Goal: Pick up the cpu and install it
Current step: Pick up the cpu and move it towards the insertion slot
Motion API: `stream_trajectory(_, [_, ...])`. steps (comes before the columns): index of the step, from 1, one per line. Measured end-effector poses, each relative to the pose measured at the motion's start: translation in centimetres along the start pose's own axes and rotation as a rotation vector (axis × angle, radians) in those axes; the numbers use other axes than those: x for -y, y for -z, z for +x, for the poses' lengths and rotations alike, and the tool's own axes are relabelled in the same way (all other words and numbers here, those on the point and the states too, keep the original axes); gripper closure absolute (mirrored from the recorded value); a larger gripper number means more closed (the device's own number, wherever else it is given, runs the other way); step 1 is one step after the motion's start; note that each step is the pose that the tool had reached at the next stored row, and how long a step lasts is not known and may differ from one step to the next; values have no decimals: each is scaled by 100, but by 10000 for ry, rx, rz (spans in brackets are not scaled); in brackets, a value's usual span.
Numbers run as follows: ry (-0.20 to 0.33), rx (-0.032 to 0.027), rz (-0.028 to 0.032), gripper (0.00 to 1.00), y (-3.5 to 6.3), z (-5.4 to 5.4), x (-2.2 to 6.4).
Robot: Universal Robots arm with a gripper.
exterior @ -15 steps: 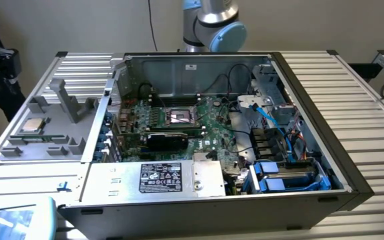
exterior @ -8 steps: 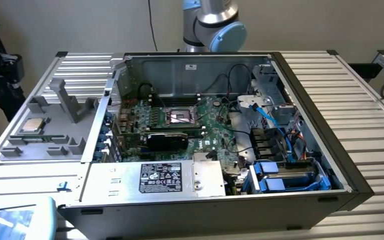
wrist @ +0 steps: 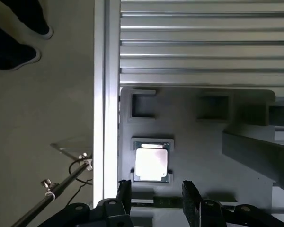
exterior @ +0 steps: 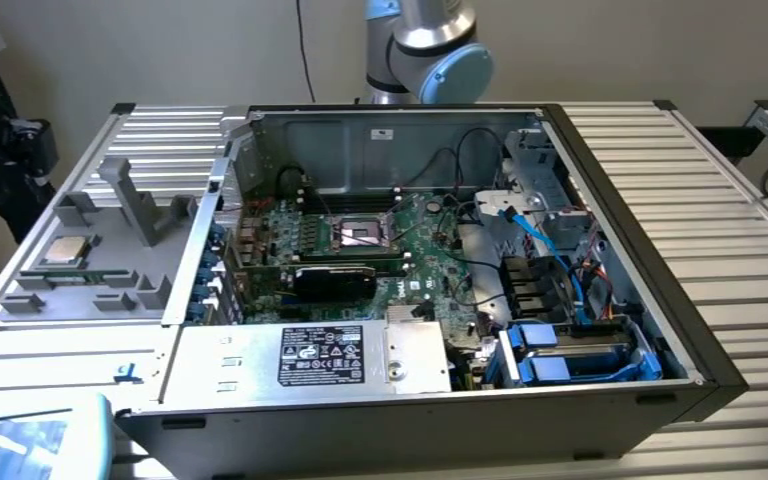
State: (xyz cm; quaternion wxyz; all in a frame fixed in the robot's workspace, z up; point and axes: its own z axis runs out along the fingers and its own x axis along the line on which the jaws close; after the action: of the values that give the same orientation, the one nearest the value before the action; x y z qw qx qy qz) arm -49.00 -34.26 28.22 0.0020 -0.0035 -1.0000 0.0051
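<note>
The cpu (exterior: 68, 250) is a small square chip with a shiny silver top. It lies flat in a holder on the grey fixture tray (exterior: 84, 300), at the exterior view's left, beside the open computer case. The wrist view looks straight down on the cpu (wrist: 151, 164) in its holder. My gripper (wrist: 157, 197) hangs above the tray just beside the chip, open, with nothing between its black fingers (wrist: 124, 195). The black cpu socket (exterior: 364, 235) sits on the green motherboard inside the case.
The silver labelled power supply (exterior: 317, 357) lies across the case's near side, with blue cables and drive bays (exterior: 564, 350) at the exterior view's right. Grey upright posts (exterior: 124, 190) rise from the tray. A person's shoes (wrist: 19, 52) stand on the floor by the ribbed table's edge (wrist: 106, 94).
</note>
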Motion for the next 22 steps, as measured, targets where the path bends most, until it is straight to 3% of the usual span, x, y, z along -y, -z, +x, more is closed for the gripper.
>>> stream_trajectory(1, [0,0,0,42,-19,0,0])
stream_trajectory(8, [1,-18,-1,42,-145,-1,1])
stream_trajectory(13, [9,-202,-33,42,-202,-10,36])
stream_trajectory(22, [10,-220,-145,42,-360,-45,70])
